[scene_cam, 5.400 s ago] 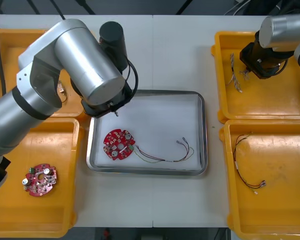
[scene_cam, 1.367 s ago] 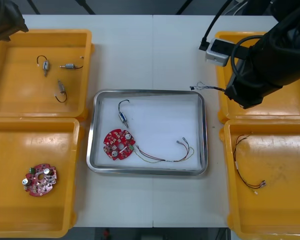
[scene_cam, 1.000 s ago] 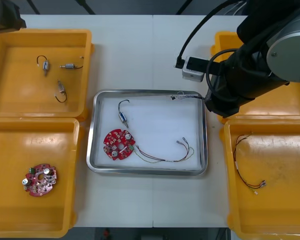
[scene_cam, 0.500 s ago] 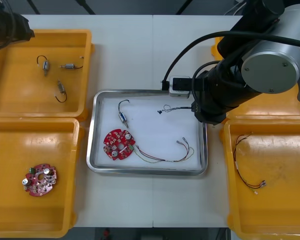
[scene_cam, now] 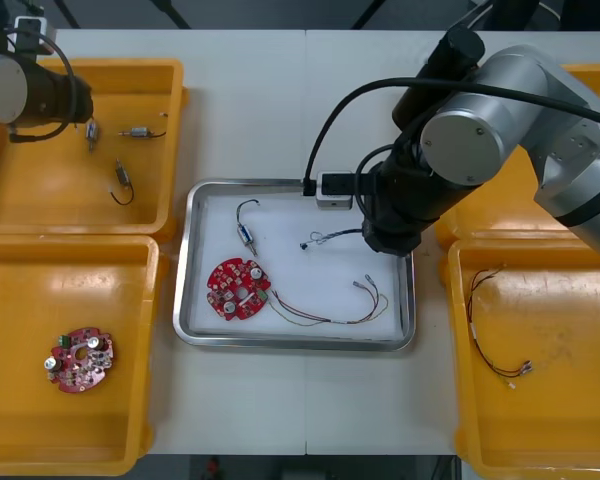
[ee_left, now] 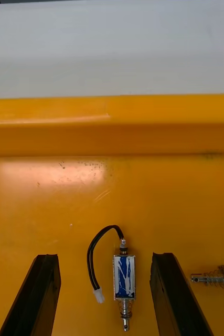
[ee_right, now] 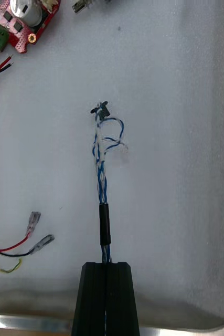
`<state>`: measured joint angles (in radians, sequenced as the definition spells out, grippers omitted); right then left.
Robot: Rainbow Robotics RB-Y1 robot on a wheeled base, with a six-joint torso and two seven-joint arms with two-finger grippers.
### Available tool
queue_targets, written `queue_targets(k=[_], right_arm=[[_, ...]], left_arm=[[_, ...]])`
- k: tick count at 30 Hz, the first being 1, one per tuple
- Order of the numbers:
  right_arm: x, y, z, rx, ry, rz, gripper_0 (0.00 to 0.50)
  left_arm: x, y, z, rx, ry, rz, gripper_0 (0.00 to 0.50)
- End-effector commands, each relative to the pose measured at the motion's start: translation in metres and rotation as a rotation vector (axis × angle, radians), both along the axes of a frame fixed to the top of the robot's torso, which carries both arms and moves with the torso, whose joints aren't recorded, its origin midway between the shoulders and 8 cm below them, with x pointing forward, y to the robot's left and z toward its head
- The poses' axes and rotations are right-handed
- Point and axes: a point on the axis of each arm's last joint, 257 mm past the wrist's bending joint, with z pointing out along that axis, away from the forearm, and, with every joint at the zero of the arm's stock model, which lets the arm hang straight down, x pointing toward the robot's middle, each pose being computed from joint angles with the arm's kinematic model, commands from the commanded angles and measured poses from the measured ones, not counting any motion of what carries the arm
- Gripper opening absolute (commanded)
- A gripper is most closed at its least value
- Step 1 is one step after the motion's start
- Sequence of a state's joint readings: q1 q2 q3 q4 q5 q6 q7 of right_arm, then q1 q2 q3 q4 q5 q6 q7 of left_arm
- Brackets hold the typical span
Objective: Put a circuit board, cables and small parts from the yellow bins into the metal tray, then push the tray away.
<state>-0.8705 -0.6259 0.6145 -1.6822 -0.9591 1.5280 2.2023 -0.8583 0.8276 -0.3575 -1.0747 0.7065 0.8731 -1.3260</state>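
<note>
Right arm [scene_cam: 480, 130] mostly hides one yellow bin [scene_cam: 460, 225].

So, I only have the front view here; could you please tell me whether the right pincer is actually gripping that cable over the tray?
Observer: Yes. The right wrist view shows the right pincer shut on the twisted blue and white cable.
Operator: Thank you. And is the left pincer open?
Observer: It is. The left pincer is open over a yellow bin, with a small metal part centred in its gap.
</note>
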Motion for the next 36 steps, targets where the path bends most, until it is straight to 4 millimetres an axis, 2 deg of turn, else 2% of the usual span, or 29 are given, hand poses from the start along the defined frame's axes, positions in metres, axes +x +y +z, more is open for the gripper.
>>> queue_targets(k=[1,6,9,11,12,14,15,16,22,28,36], right_arm=[[0.013,0.036,0.010,0.015,-0.063,0.077,0.000],[0.022,0.047,0.000,0.047,-0.076,0.072,0.012],[0.025,0.046,-0.007,0.051,-0.071,0.062,0.115],[0.024,0.047,-0.010,0.048,-0.069,0.068,0.245],[0.024,0.047,-0.010,0.048,-0.069,0.068,0.281],[0.022,0.046,-0.013,0.047,-0.059,0.062,0.400],[0.021,0.046,-0.014,0.048,-0.054,0.061,0.434],[0.019,0.044,-0.015,0.042,-0.046,0.058,0.489],[0.016,0.033,-0.007,0.030,-0.025,0.040,0.500],[0.011,0.009,0.024,0.015,-0.001,-0.030,0.500],[0.001,-0.036,0.070,0.033,0.024,-0.277,0.500]], left_arm=[[0.013,-0.022,0.020,0.069,-0.034,-0.071,0.500],[0.012,-0.027,0.012,0.077,-0.020,-0.083,0.500],[0.012,-0.028,0.007,0.078,-0.012,-0.084,0.500],[0.012,-0.030,0.005,0.074,-0.012,-0.086,0.500],[0.013,-0.031,0.005,0.072,-0.013,-0.086,0.500],[0.015,-0.031,-0.001,0.075,-0.019,-0.089,0.500],[0.016,-0.031,-0.001,0.079,-0.025,-0.091,0.500],[0.017,-0.031,-0.004,0.085,-0.030,-0.094,0.500],[0.019,-0.029,-0.013,0.095,-0.032,-0.097,0.500],[0.017,-0.029,-0.021,0.117,-0.015,-0.107,0.500],[0.016,-0.029,-0.026,0.142,-0.003,-0.120,0.500]])
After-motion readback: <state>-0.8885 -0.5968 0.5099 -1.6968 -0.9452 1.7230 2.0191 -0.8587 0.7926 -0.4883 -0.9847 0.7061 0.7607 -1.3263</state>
